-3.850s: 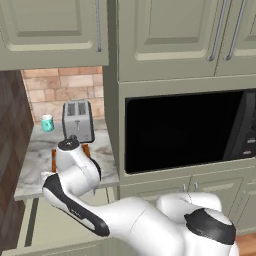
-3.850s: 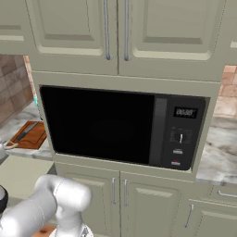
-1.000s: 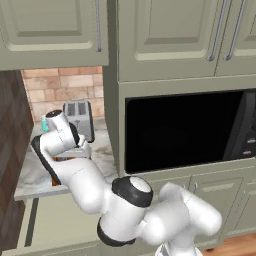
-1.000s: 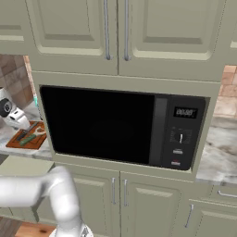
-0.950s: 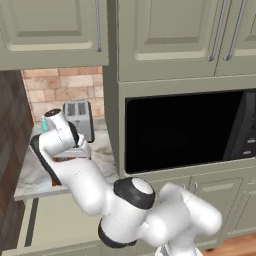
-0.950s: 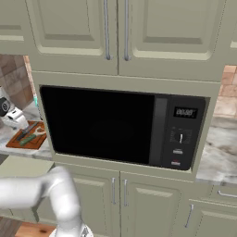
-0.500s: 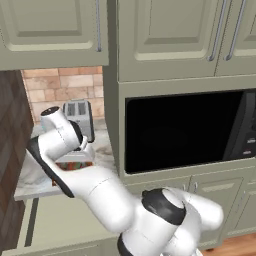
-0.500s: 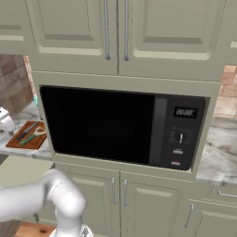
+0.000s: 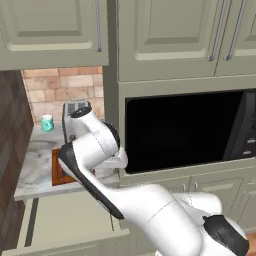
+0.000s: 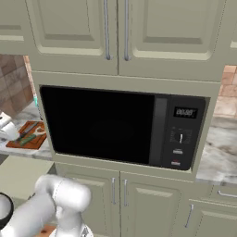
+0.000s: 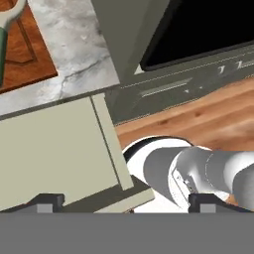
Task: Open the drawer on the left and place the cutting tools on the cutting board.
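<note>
Microwave (image 10: 120, 127) off to one side of jaws, built in under cabinets. Drawer (image 11: 54, 154) pulled open, directly under jaws, beige inside bare. Cutting board (image 10: 28, 135) on marble counter (image 11: 79, 54) beyond drawer, green-handled tool and dark-handled knife lying on it. Gripper (image 11: 124, 202) hangs above drawer; tips wide apart, nothing between.
</note>
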You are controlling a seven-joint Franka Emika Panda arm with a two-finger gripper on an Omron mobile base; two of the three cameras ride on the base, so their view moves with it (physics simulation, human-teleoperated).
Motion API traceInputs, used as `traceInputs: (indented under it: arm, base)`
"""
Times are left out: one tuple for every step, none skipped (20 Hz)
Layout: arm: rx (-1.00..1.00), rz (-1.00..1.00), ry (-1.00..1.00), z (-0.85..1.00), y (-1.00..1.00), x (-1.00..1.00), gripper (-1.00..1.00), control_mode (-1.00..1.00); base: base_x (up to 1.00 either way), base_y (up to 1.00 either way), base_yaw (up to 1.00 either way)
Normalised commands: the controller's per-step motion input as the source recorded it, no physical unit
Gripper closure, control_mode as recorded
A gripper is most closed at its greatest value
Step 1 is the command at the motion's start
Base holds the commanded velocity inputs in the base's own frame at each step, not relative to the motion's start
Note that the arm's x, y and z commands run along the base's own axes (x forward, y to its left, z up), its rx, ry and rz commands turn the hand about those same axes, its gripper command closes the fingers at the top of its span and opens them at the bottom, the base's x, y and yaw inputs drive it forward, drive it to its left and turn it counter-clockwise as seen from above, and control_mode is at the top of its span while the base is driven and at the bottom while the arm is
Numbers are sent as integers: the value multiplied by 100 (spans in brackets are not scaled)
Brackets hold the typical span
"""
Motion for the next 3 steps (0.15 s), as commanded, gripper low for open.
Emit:
traceInputs:
  arm:
    - [2, 10, -5, 41, -100, -44, -100, -100]
    - [5, 10, -5, 43, -100, -36, -100, -100]
    - [7, 10, -7, 45, -100, -31, -100, -100]
  base:
    - [0, 0, 0]
    - [0, 0, 0]
    - [0, 0, 0]
